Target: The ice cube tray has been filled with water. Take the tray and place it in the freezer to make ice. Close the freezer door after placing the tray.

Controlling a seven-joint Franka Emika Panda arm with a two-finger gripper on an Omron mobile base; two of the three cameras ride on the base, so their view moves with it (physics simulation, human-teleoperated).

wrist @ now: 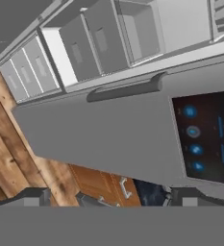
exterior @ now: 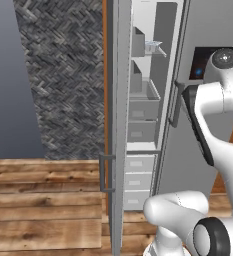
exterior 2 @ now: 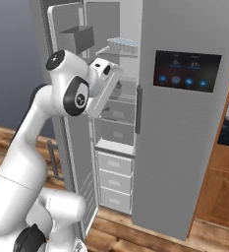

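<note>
The ice cube tray (exterior 2: 122,45) lies on an upper white shelf inside the freezer (exterior 2: 117,123), its pale-blue water cells showing; it also sits high in the compartment in the left base view (exterior: 153,47). The freezer door (exterior 2: 69,27) stands wide open to the left, grey bins on its inner side; in the left base view it is edge-on (exterior: 116,100) with its bar handle (exterior: 106,173) low down. My gripper (wrist: 111,198) is open and empty, facing the neighbouring door and the freezer's grey drawers (wrist: 92,45). My white hand (exterior 2: 105,88) hangs in front of the freezer's middle shelves.
The shut grey door with the dark touch-screen (exterior 2: 187,71) and its handle (wrist: 128,89) is to the right of the freezer. Wooden cabinets (exterior 2: 221,189) stand further right. A herringbone wall (exterior: 63,75) and wood floor (exterior: 43,210) lie left of the open door.
</note>
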